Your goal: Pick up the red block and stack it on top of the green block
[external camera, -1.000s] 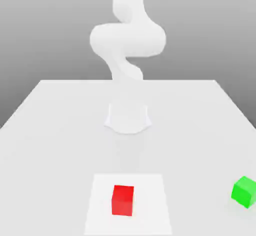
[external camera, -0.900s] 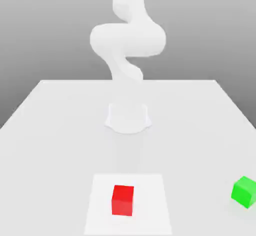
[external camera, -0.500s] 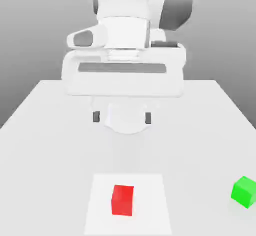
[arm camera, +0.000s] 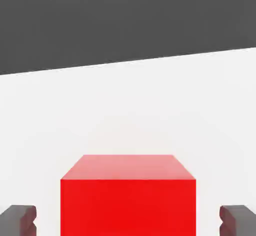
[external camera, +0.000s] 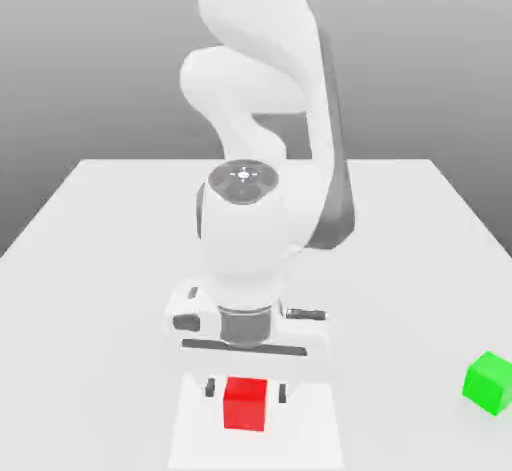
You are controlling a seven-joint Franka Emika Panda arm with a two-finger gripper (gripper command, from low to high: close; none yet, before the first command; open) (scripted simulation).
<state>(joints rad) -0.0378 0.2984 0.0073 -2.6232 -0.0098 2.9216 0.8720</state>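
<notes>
Claw astride the red block!

And here we are, down at the bench (external camera: 400,279), where the claw (external camera: 246,391) sits low with its two dark-tipped fingers apart, one on each side of the red block (external camera: 245,405)! Look at the hand view: a clear gap between the red cube and either fingertip (arm camera: 20,221), so neither one touches it. The red block rests flat on the white square (external camera: 306,439), a paler patch in the near part of the exterior view. And what of the green block (external camera: 489,383)? It's well apart, over at the exterior view's right edge, turned at an angle, one corner cut off by the frame, nothing on top of it. Above it all, the white arm (external camera: 245,229) reaches down over the bench, claw pointing downward!
</notes>
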